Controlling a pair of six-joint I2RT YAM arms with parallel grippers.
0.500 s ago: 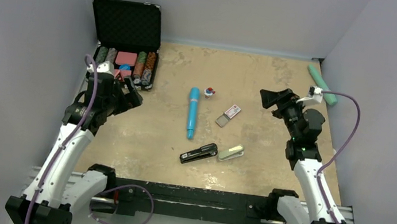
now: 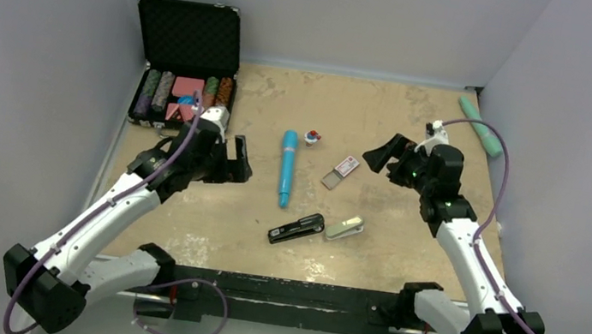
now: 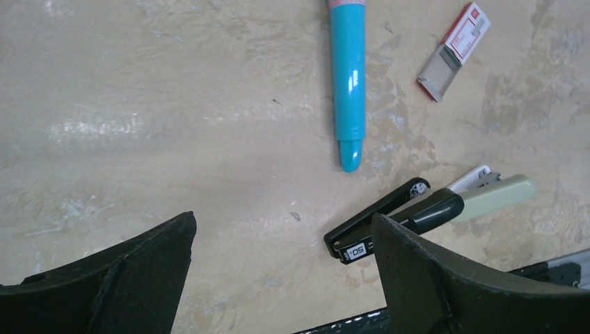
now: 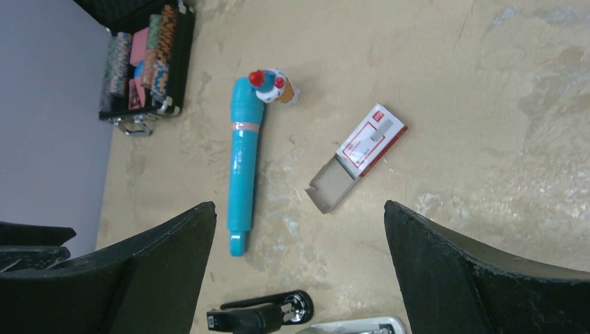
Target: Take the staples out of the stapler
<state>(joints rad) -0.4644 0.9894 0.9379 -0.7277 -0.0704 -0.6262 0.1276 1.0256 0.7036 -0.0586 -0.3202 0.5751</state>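
Note:
A black stapler lies near the table's front middle, with a pale green stapler touching its right end. No staples show; they are hidden. My left gripper hovers open to the left of a blue tube, up and left of the black stapler. In the left wrist view the black stapler lies partly behind the right finger of the left gripper. My right gripper hangs open above the table right of the staple box. Below the right gripper, the black stapler shows at the frame's bottom edge.
A blue tube lies lengthwise in the middle, a small red-and-white toy at its far end. A red-and-white staple box lies half open. An open case of poker chips stands back left; a green roll lies back right.
Both arms have swung inward: the left gripper moved right toward the blue tube, the right gripper moved left toward the staple box. Both stay open.

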